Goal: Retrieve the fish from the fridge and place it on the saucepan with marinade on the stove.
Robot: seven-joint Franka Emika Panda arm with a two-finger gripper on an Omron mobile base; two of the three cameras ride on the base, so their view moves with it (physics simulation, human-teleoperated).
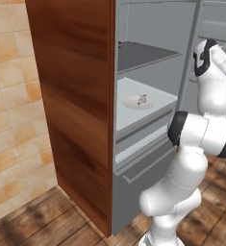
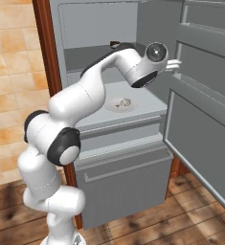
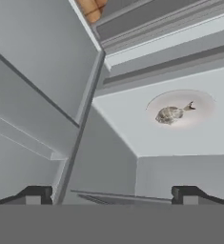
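Observation:
The fridge (image 1: pixel 148 166) (image 2: pixel 123 184) stands with its door swung wide. On its white middle shelf lies the small greyish fish (image 1: pixel 142 99) (image 2: pixel 125 102) (image 3: pixel 171 113), resting on a pale round plate (image 1: pixel 131 104) (image 2: pixel 114 107) (image 3: pixel 204 101). My gripper (image 2: pixel 174 63) (image 3: pixel 111 195) hovers inside the fridge opening, above and to the right of the plate, close to the door's inner side. Its fingertips (image 3: pixel 35 194) stand far apart with nothing between them. The saucepan, marinade and stove are out of view.
The open door (image 2: pixel 205 129) with its shelf rails hangs at the right, close to my hand. A darker shelf (image 1: pixel 143 55) sits above the plate. A brown wood side panel (image 1: pixel 76 96), tiled wall and wooden floor (image 1: pixel 32 221) lie to the left.

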